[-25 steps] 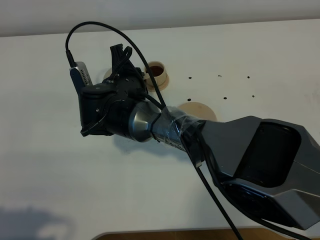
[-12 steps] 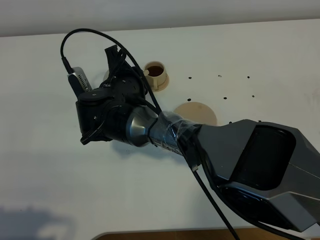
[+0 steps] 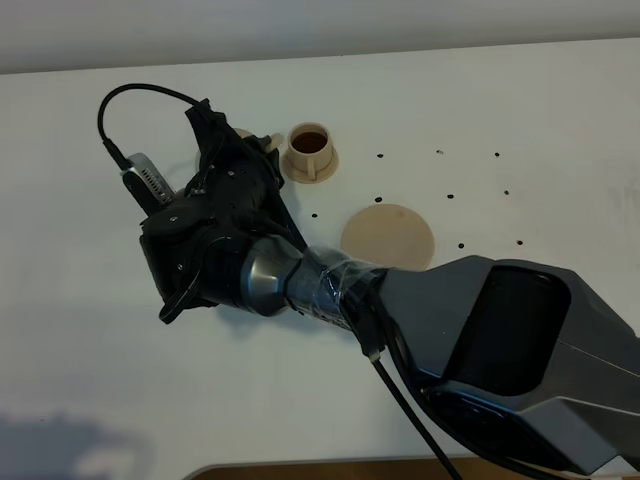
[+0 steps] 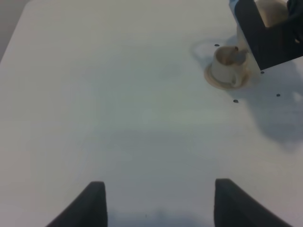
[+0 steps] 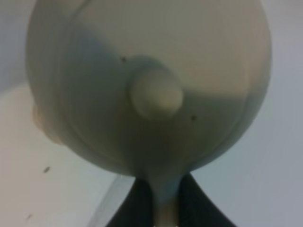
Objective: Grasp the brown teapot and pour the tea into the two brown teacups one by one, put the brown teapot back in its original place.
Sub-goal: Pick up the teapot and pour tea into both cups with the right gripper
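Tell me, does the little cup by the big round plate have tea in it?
Yes, tea is in it: the teacup shows dark brown liquid inside its rim. How full, cannot tell.

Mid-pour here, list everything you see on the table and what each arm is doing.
brown teapot: one, tan-beige, lifted, handle pinched in the right gripper.
brown teacups: two, tan-beige, on small saucers; this one holds dark tea, the other sits close by the held teapot.
large saucer: one, tan-beige, bare, mid-table.
table: one, white, small dark dots.
left gripper: open, holding nothing.
right gripper: shut on the teapot handle.
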Action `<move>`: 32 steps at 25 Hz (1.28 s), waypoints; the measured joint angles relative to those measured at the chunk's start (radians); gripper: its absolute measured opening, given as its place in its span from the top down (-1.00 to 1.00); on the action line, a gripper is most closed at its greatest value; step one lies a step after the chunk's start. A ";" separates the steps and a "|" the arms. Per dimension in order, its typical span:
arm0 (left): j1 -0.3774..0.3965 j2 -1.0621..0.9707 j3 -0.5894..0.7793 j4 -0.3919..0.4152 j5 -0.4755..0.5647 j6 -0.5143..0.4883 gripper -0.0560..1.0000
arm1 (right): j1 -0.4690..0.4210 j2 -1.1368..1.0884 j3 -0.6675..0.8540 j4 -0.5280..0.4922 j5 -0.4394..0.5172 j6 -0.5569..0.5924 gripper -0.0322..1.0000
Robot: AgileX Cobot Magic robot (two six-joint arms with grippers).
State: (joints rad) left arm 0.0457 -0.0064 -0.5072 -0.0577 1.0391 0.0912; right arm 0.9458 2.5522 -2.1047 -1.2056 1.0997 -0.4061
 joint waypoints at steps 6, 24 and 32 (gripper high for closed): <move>0.000 0.000 0.000 0.000 0.000 0.000 -0.11 | 0.001 0.004 0.000 -0.039 -0.009 -0.001 0.71; 0.000 0.000 0.000 0.000 0.000 0.000 -0.11 | 0.004 0.004 0.000 -0.116 -0.013 -0.101 0.71; 0.000 0.000 0.000 0.000 0.000 0.000 -0.11 | 0.004 0.004 0.000 -0.162 -0.013 -0.122 0.71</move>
State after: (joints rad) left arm 0.0457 -0.0064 -0.5072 -0.0577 1.0391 0.0912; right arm 0.9501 2.5561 -2.1047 -1.3676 1.0865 -0.5279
